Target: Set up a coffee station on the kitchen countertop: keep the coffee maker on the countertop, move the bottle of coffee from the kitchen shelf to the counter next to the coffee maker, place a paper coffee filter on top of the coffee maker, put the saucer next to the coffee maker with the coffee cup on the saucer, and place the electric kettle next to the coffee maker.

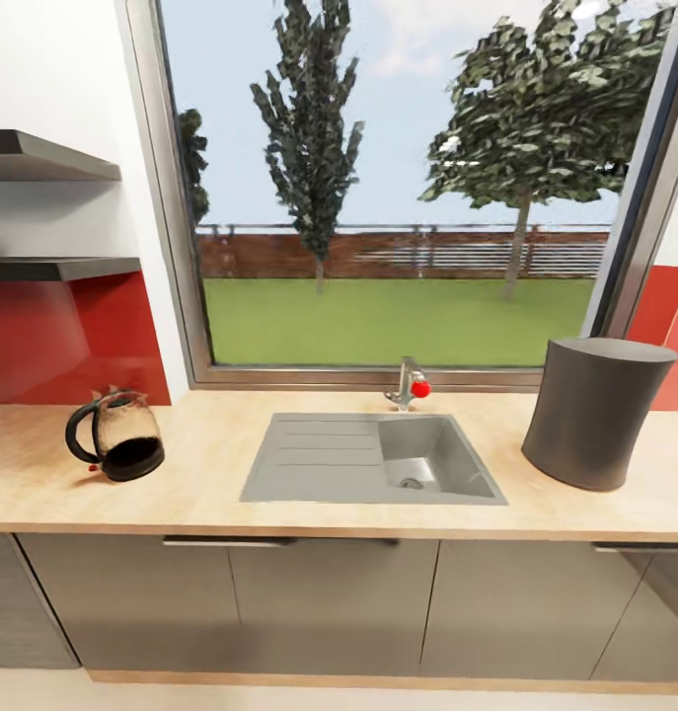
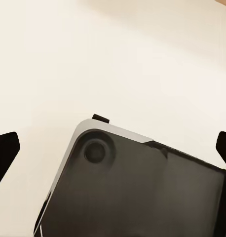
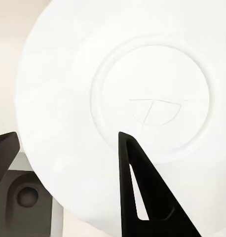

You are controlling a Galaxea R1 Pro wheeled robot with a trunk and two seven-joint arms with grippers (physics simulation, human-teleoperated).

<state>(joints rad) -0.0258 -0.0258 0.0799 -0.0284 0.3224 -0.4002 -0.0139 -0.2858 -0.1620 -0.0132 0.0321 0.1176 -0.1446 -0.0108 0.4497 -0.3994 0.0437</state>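
On the kitchen countertop the tall dark coffee maker stands at the right. The clear-domed electric kettle sits at the left, on the other side of the sink. The kitchen shelf hangs on the wall at the upper left, and its visible part is bare. My right gripper is shut on the white saucer, with one dark finger lying across its face. My left gripper is open over pale floor, holding nothing. The bottle of coffee, the paper coffee filter and the coffee cup are out of view.
An inset steel sink with a tap lies mid-counter under a large window. A second shelf hangs above the first. Grey cabinet fronts run below the worktop. A dark part of the robot's body shows beneath the left gripper.
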